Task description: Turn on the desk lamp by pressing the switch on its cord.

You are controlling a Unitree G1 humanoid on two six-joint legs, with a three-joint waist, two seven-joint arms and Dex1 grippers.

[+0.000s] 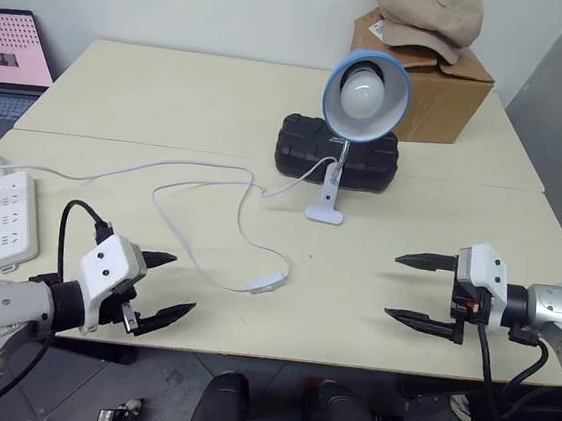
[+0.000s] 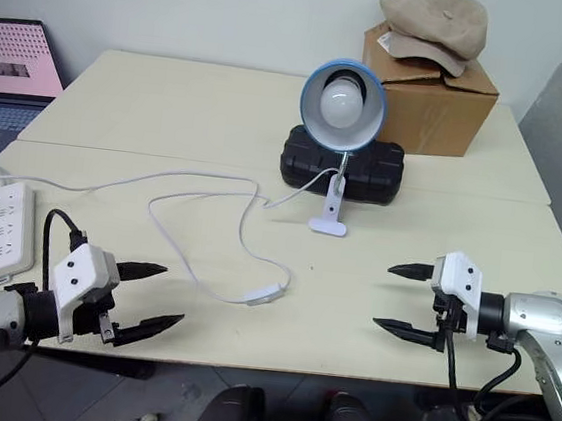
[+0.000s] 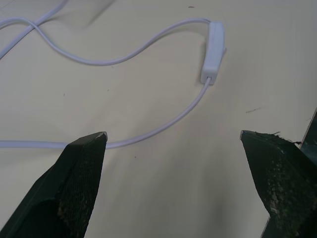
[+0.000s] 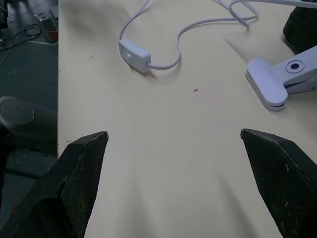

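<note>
The desk lamp (image 1: 365, 95) stands mid-table on its white clip base (image 1: 326, 207), blue-rimmed shade facing me, bulb unlit. Its white cord (image 1: 199, 177) loops leftward across the table. The slim white switch (image 1: 268, 283) lies on the cord near the front edge, between my two arms; it also appears as the switch (image 3: 213, 53) and the switch (image 4: 133, 53). My left gripper (image 1: 169, 284) hovers open to the switch's left, empty. My right gripper (image 1: 412, 288) stands open farther to its right, empty too.
A white power strip (image 1: 0, 219) lies at the table's left edge. A black case (image 1: 337, 153) sits behind the lamp, with a cardboard box (image 1: 445, 87) and a beige cap (image 1: 428, 15) at the back right. A laptop (image 1: 5, 61) is at far left.
</note>
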